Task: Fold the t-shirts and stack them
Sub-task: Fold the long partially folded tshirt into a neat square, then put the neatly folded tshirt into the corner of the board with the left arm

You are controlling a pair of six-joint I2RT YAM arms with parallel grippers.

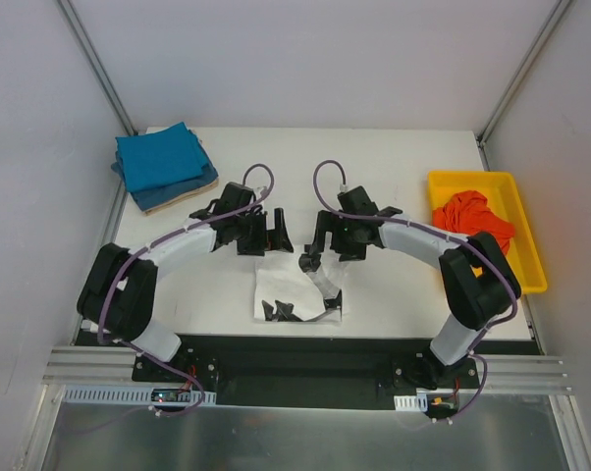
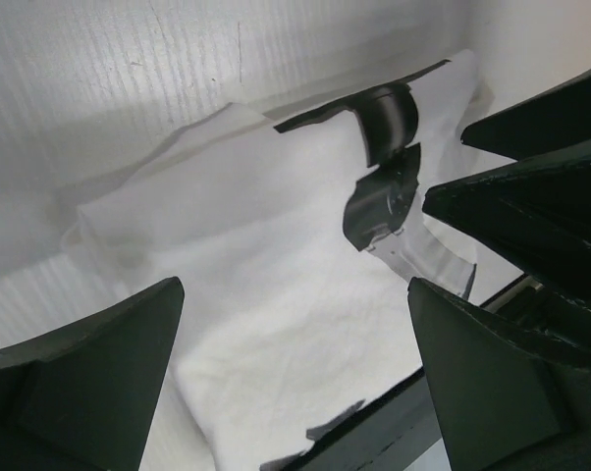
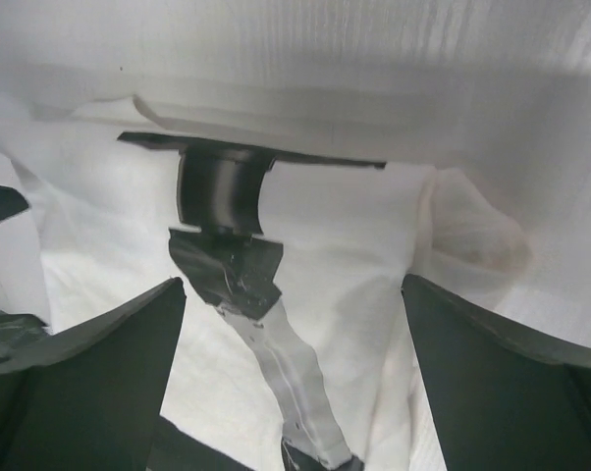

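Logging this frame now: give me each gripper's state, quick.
Left gripper: open, holding nothing, over the white t-shirt.
Right gripper: open, holding nothing, over the same shirt.

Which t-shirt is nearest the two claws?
The white one with black print, beside the left claw and right claw. The blue stack sits far left; the orange one in the tray.

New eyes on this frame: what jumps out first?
The left gripper and right gripper, both open, hover over a white t-shirt with black print at the near centre of the table. A folded teal-blue stack sits far left; a crumpled orange-red shirt lies in the yellow tray on the right.
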